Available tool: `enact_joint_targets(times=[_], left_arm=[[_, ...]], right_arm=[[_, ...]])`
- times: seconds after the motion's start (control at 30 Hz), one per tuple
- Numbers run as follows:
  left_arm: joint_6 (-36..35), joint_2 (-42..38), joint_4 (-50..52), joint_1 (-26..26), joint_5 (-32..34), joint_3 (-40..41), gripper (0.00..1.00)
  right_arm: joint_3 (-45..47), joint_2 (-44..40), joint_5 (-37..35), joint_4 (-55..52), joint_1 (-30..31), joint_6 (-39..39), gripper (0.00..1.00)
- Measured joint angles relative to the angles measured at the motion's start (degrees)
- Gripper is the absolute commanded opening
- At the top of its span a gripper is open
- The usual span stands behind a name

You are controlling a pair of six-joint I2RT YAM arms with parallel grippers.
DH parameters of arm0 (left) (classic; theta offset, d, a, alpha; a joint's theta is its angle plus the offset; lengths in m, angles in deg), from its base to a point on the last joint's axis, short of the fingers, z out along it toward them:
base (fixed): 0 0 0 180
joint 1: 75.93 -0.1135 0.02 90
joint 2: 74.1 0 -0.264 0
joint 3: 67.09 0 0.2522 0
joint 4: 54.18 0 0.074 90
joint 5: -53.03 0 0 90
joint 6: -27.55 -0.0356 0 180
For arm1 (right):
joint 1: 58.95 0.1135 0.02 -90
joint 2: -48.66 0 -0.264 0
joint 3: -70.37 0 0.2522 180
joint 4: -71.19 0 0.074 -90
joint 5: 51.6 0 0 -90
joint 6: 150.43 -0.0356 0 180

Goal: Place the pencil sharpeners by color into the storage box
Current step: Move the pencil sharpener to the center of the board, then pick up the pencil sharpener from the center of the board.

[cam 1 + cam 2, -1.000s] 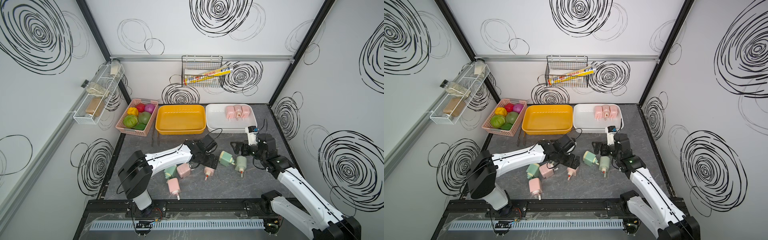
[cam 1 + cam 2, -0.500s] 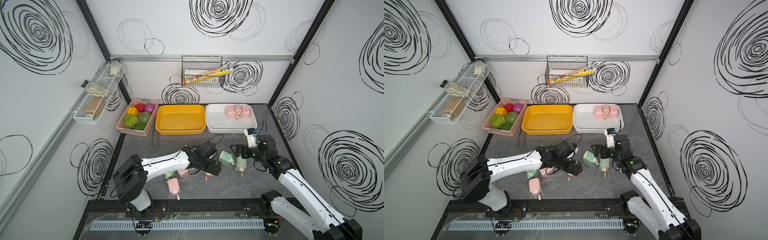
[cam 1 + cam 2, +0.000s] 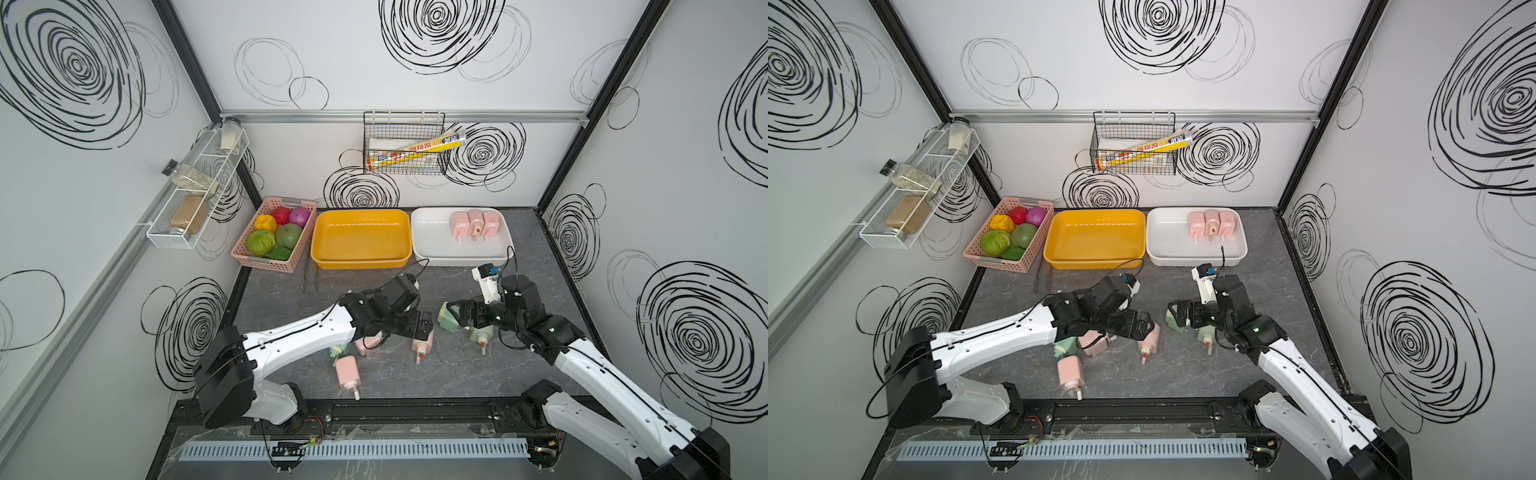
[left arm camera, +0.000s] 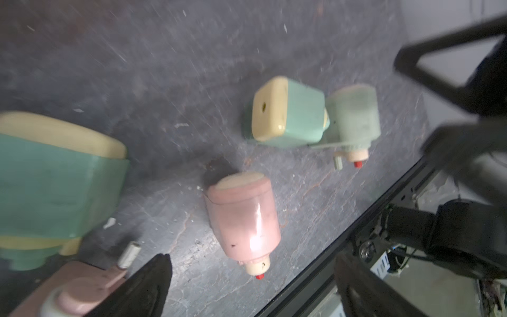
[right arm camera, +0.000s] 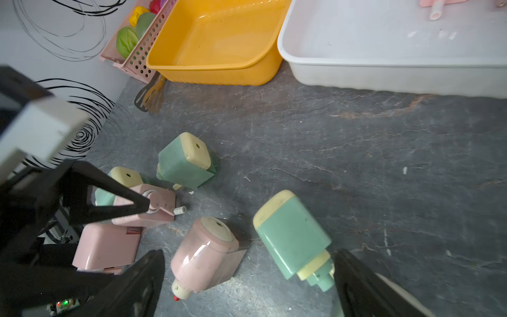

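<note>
Grey tabletop (image 3: 457,374) before the white tray (image 3: 461,262): our left gripper (image 3: 422,328) and right gripper (image 3: 461,318) gape empty; we should straddle each loose sharpener (image 3: 348,371) squarely.

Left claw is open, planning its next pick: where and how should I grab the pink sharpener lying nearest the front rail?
Grip the pink sharpener across its body, coming straight down from above and closing on its two long sides. It lies flat with the crank end toward the front rail, and both flanks look free.
</note>
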Motion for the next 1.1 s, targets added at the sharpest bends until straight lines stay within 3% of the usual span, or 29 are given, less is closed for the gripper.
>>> enact_joint_targets(times=[0.2, 0.37, 0.7, 1.1], left_arm=[[-0.9, -7.1, -1.9, -7.0, 4.2, 3.8, 0.99], [-1.5, -8.3, -2.3, -11.8, 4.9, 6.6, 0.99], [-1.0, -12.3, -4.2, -14.8, 5.4, 10.9, 0.99], [-0.4, -12.4, -4.8, -14.8, 3.9, 12.3, 0.99]], right_arm=[[1.5, 1.2, -12.9, 0.4, 14.4, -11.5, 0.98], [1.9, 4.8, -20.9, 0.5, 22.2, -19.4, 0.96], [1.7, 16.4, -26.0, 1.4, 31.6, -27.8, 1.0], [-4.3, 26.6, -29.8, -0.4, 33.7, -30.1, 1.0]])
